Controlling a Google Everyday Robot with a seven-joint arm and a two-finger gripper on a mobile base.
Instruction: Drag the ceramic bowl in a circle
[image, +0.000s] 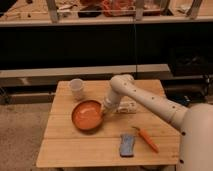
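The ceramic bowl (87, 115) is a wide, shallow orange bowl with a darker rim. It sits near the middle of the wooden table (75, 150), slightly left of centre. My white arm reaches in from the right. The gripper (105, 111) points down at the bowl's right rim and touches it there.
A small translucent whitish cup (76, 88) stands behind the bowl at the back left. A carrot (146, 139) and a blue-grey sponge (128, 145) lie front right. A pale packet (128, 106) lies beside the arm. Dark shelving runs behind the table.
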